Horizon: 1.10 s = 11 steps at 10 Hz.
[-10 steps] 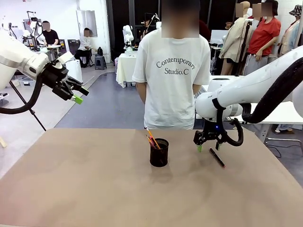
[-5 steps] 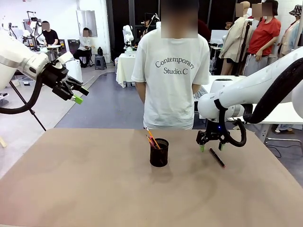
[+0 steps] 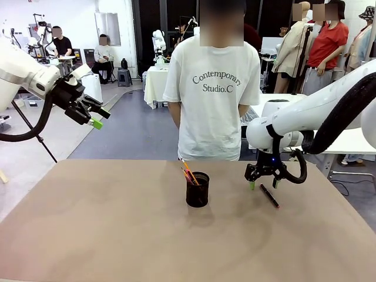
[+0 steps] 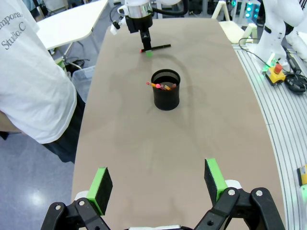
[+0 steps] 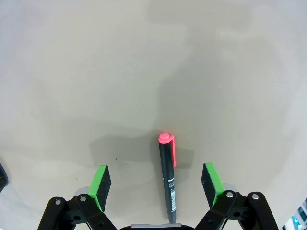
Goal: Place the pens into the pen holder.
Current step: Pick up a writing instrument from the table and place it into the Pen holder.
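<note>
A black mesh pen holder (image 3: 197, 189) stands mid-table with a yellow-orange pencil (image 3: 188, 170) and a pinkish-brown pen leaning out of it; it also appears in the left wrist view (image 4: 166, 89). A black pen (image 3: 269, 195) with a pink cap lies flat on the table to the holder's right. My right gripper (image 3: 263, 184) hangs open just above that pen's far end; in the right wrist view the black pen (image 5: 169, 182) lies between the two green pads (image 5: 101, 179). My left gripper (image 3: 97, 117) is held high at the far left, open and empty, with its pads (image 4: 215, 178) wide apart.
A person in a white T-shirt (image 3: 212, 88) stands at the far edge of the table, right behind the holder, hands behind the back. The brown tabletop (image 3: 106, 229) is bare on the left and front. A grey rail with a red button (image 4: 277, 71) runs along the robot's side.
My right gripper has shifted slightly right and lower, closer over the black pen. The left arm has not moved.
</note>
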Each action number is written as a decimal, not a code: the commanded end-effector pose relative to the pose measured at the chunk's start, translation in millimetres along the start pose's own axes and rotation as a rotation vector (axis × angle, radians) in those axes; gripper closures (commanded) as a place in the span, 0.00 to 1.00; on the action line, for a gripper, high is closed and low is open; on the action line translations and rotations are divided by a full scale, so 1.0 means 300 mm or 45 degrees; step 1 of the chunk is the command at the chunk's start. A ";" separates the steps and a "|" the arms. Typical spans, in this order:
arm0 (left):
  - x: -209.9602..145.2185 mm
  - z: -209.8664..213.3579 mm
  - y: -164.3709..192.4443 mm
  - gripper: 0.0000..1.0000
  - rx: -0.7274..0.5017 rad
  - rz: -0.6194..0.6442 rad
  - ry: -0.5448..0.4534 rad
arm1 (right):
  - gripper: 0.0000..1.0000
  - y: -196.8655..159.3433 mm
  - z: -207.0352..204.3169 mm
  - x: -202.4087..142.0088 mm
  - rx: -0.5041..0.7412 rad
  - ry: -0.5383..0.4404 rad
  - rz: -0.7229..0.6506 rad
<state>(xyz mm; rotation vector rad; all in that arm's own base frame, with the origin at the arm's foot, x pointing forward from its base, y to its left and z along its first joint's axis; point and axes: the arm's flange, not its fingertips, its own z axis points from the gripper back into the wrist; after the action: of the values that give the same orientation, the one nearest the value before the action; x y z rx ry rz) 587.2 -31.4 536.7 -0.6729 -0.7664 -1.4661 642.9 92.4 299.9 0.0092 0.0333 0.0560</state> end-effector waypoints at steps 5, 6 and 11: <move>0.000 0.002 -0.003 0.00 0.006 0.003 -0.002 | 0.99 -0.008 0.002 -0.002 -0.033 -0.026 -0.004; 0.000 0.002 -0.003 0.00 0.006 0.003 -0.002 | 1.00 -0.009 0.003 -0.001 -0.032 -0.026 -0.004; 0.000 0.002 -0.003 0.00 0.006 0.003 -0.002 | 1.00 -0.009 0.001 -0.002 -0.037 -0.023 0.009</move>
<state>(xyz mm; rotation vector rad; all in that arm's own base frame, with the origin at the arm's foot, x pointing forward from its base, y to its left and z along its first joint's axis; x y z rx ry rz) 587.2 -31.4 536.7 -0.6729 -0.7664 -1.4661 643.9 91.1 300.5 0.0078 0.0223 0.0560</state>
